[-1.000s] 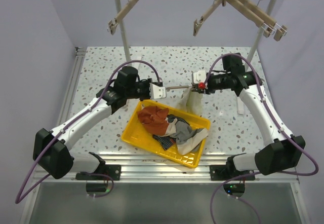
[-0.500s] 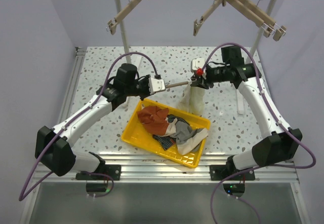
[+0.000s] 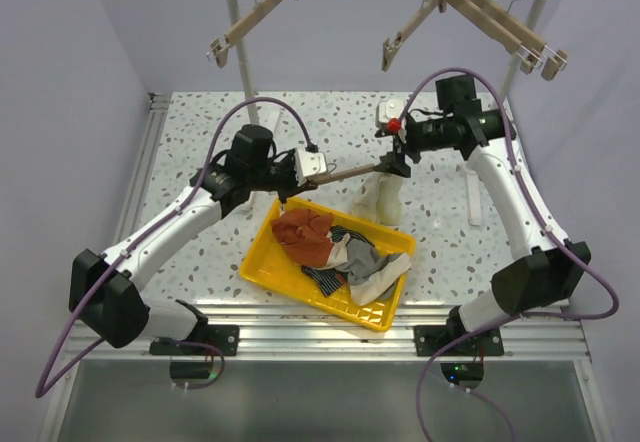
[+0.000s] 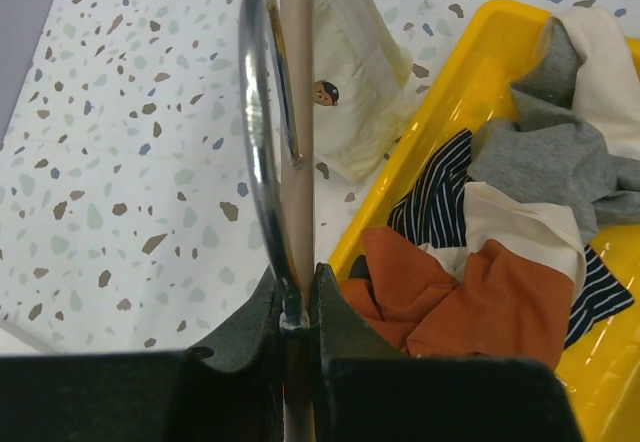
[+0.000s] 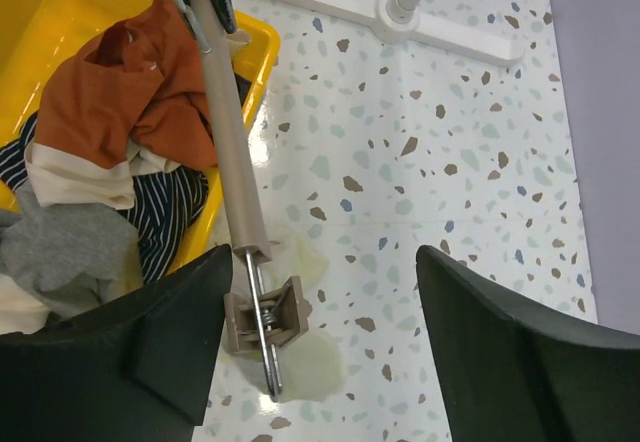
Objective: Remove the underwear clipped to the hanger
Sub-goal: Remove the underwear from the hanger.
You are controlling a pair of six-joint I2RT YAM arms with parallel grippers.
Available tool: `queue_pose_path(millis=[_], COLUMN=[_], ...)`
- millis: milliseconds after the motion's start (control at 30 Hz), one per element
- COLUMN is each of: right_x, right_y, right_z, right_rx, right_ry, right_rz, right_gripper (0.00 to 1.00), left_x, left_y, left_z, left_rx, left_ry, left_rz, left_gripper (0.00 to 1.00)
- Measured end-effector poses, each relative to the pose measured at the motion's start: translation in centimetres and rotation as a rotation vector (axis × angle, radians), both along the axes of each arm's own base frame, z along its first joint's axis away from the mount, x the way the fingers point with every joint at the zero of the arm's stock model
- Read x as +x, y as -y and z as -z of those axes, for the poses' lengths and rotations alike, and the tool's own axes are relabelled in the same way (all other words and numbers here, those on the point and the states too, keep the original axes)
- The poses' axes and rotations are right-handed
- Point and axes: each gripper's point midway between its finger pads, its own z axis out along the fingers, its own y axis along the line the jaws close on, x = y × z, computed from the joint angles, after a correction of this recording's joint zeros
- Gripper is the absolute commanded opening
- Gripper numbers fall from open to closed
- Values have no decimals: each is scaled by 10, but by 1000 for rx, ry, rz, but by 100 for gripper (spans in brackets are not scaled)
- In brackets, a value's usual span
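Right gripper (image 5: 320, 337) let go (cream underwear (image 3: 385, 200) perhaps landed)

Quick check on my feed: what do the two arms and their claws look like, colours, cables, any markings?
Both arms have white link shells with black joints and black bases. A purple cable loops along each, left arm and right arm. The claws are black: the left claw, and the right claw, which has a small red part beside it. Small green lights glow near the right arm's wrist and bases. No readable markings.
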Motion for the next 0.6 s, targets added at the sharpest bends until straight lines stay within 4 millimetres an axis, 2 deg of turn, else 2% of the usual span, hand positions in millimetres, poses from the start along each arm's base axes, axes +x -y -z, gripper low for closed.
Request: queue_pose_path(millis=[100, 200, 267, 333, 467, 533, 567, 600], right_x=[1, 0, -1, -4, -10, -13, -15, -17], right_y=[-1, -1, -1, 0, 2, 3, 4, 5], right_z=[-5, -9, -12, -18, -34, -35, -33, -31], right_rx=[7, 10, 10, 9, 9, 1, -4, -7], right_ry=[24, 35, 40, 43, 75, 74, 68, 59], right_rz=[-3, -6, -9, -19, -43, -51, -53, -54], right_gripper=[80, 76, 60, 51, 52, 54, 57, 64], left_x=[-5, -6, -6, -5, -8, -9, -9, -10], left_y=[1, 1, 2, 2, 0, 0, -1, -1], left_z=[0, -2, -4, -5, -2, -1, 0, 0], left_rx=[2, 0, -1, -4, 4, 9, 10, 11], left_ry=[-23, -25, -24, -22, -42, -49, -52, -53], left_rz=[10, 13, 13, 11, 8, 8, 8, 8], left_gripper=[0, 0, 0, 0, 0, 0, 0, 0])
